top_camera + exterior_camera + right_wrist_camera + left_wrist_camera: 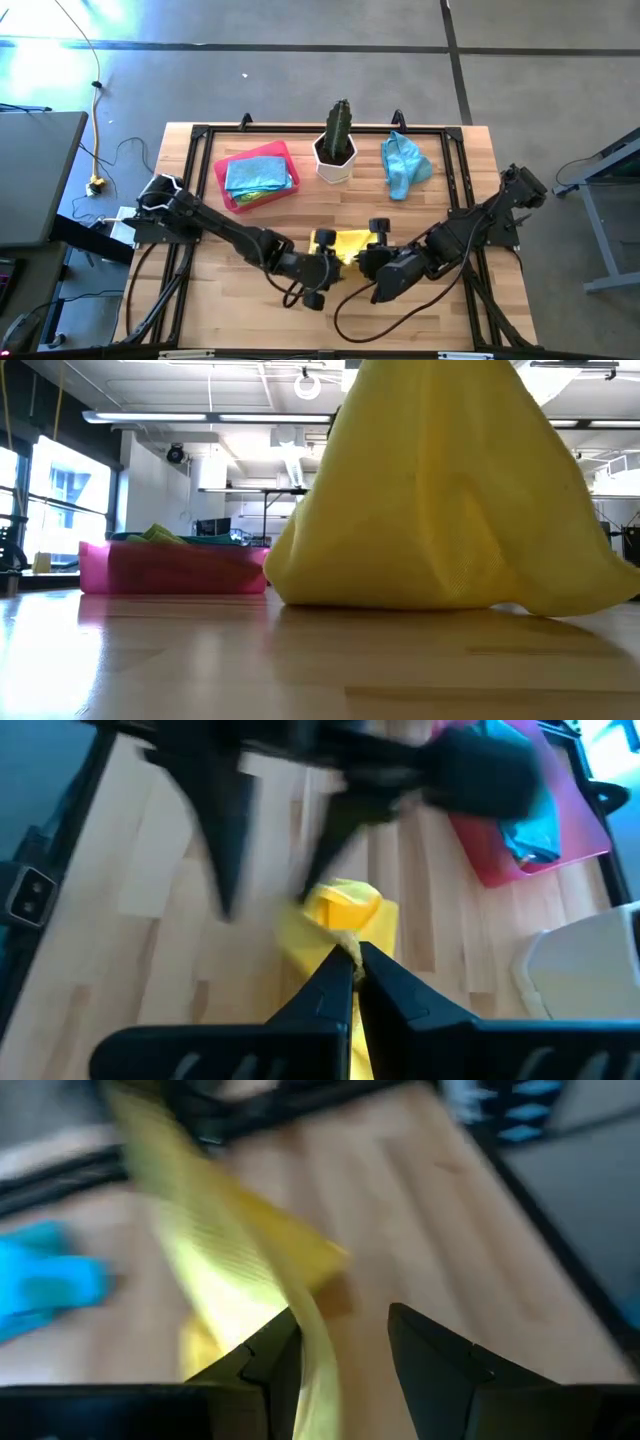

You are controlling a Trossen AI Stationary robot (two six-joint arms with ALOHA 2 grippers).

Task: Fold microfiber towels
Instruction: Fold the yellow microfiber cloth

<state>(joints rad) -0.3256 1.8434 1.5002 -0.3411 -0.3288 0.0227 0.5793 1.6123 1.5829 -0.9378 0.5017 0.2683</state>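
Observation:
A yellow microfiber towel (347, 242) stands drawn up like a tent near the table's middle front; its lower hem (400, 598) rests on the wood. My right gripper (352, 952) is shut on its top. My left gripper (340, 1330) is open close by on the towel's left. A raised yellow edge (305, 1330) runs between its fingers, close to one finger (270, 1365); whether they touch I cannot tell. A crumpled light blue towel (404, 165) lies at the back right. Blue and green towels (258, 175) lie in a pink tray (222, 178). My right gripper pinches a bunched peak of the yellow towel (345, 920) between its two fingertips, coming slanting down from the table's right near side. The cloth hangs below the fingers in loose folds, and its lower part (330, 595) lies on the table.
A white pot with a green cactus (337, 148) stands at the back middle, between the pink tray and the blue towel. Black frame rails (455, 180) run along the table's sides and back. Bare wood (240, 300) lies near the front edge.

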